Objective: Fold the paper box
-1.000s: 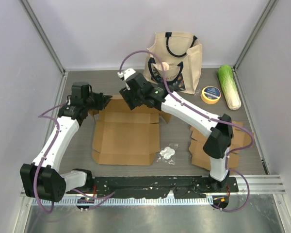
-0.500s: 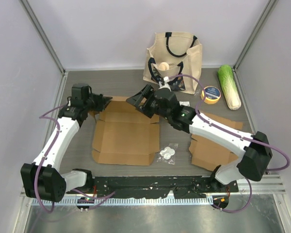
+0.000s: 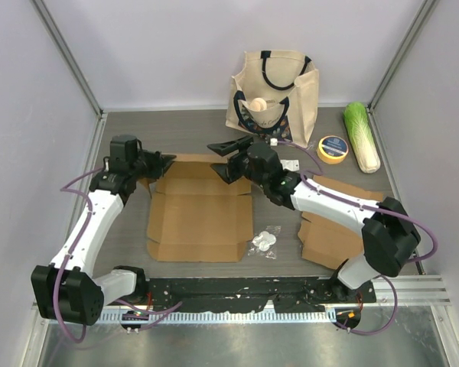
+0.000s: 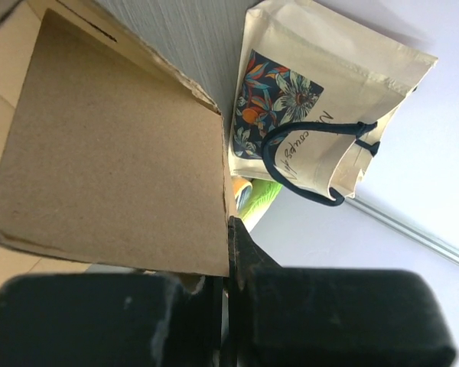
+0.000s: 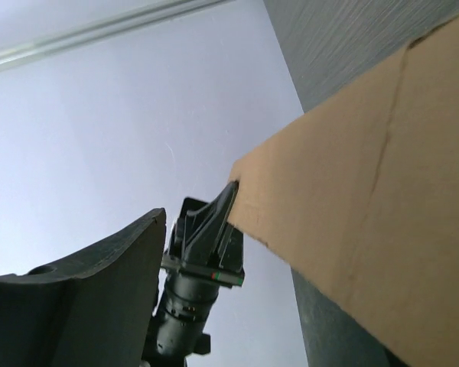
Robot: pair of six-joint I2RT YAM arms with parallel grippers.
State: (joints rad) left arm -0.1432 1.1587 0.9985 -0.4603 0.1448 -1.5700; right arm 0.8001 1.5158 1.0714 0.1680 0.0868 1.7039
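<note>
Where my left gripper point(image 3: 161, 161) meets the box point(image 3: 199, 218), it is clamped narrow on the back-left flap point(image 4: 115, 168). In the wrist view the flap's corner runs into the slit between the fingers, and the flap tilts up off the table point(image 3: 176, 130). My right gripper point(image 3: 219, 159) is spread wide at the middle of the box's back edge. One finger point(image 5: 92, 267) shows in its own camera beside a raised cardboard edge; I cannot tell whether it touches. The box lies opened out left of mid-table, its back panel raised. Behind it stands a tote bag point(image 3: 274, 88). To the right are a tape roll point(image 3: 333, 149), a cabbage point(image 3: 362, 136) and more cardboard point(image 3: 329, 233). A plastic packet point(image 3: 264, 241) sits just beside the box's right edge.
</note>
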